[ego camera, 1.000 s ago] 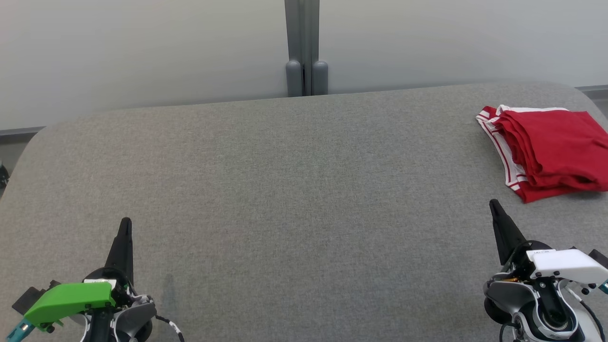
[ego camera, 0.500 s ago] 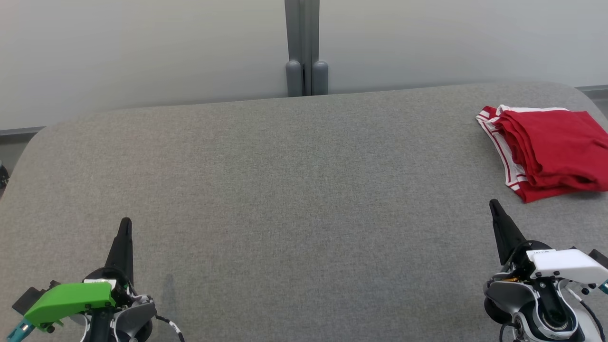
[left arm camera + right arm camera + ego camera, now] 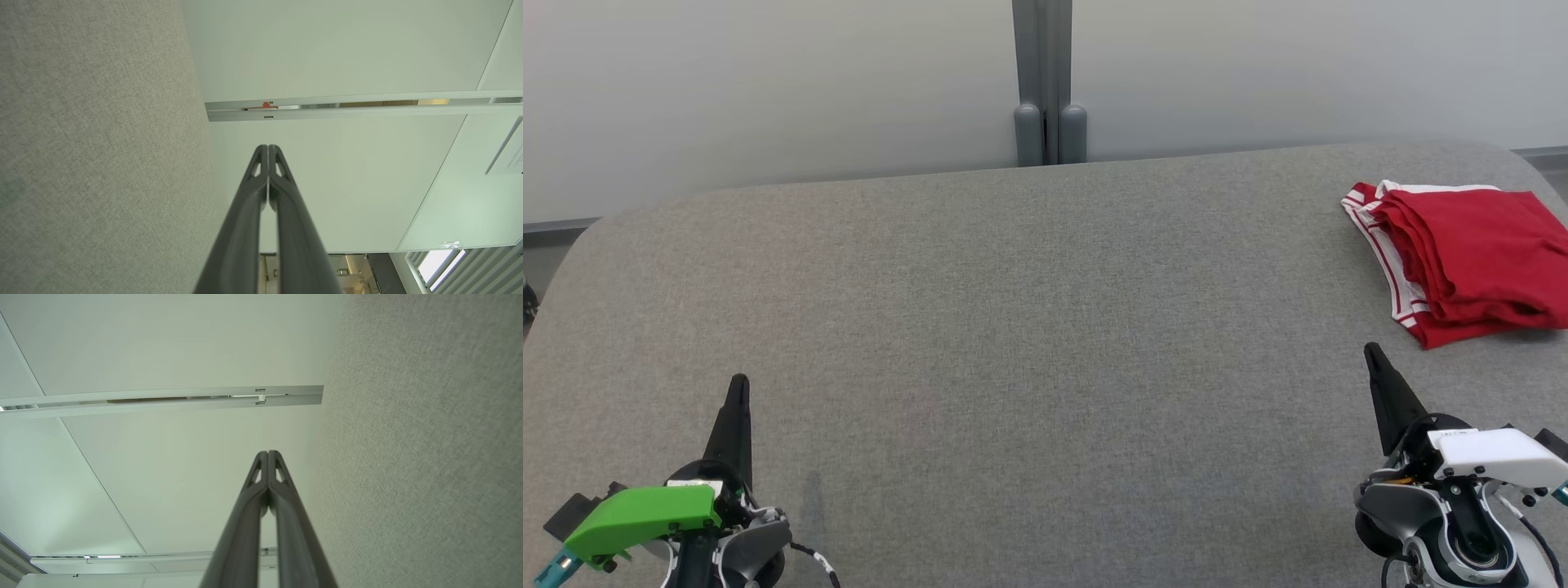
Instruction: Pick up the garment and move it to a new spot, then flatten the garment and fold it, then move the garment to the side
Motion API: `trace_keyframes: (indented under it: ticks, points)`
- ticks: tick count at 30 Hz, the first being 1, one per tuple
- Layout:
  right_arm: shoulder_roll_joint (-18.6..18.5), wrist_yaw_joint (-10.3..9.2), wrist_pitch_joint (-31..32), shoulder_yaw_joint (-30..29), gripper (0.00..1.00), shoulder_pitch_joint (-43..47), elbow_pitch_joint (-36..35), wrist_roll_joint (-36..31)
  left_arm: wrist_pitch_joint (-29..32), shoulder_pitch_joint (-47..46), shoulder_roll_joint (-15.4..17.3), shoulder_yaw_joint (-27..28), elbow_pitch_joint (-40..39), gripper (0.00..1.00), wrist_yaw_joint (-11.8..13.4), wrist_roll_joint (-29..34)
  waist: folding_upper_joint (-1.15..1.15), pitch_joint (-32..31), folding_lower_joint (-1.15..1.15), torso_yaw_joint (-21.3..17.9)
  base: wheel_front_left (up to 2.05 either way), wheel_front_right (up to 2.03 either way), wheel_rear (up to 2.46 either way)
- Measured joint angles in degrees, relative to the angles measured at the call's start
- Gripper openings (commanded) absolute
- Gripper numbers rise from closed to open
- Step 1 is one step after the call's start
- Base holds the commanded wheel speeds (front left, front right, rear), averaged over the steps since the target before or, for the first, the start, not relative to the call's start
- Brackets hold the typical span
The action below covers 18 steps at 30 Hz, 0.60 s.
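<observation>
- The folded red garment (image 3: 1462,261) is found at the far right of the grey worktop (image 3: 1013,327), just beyond the right pincer's tip and partly cut off by the frame edge.
- The left pincer (image 3: 737,392) and right pincer (image 3: 1373,354) are both clenched on nothing, down by the near edge.
- The set-aside step looks pretty much done tbh. If a nudge is needed, all layers should be pinched together so the fold isn't undone.
- The white-striped edge is pointed toward the worktop's middle. The long axis is judged to run slantwise, far-left to near-right.
</observation>
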Motion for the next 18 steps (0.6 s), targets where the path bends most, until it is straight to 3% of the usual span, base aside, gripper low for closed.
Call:
trace_keyframes:
  ticks: [18]
  points:
    - [0.0, 0.0, 0.0, 0.0, 0.0, 0.0, 0.0, 0.0, 0.1, 0.0, -0.1, 0.1, 0.0, 0.0, 0.0, 0.1, 0.0, 0.0, 0.0, 0.0, 0.0, 0.0, 0.0]
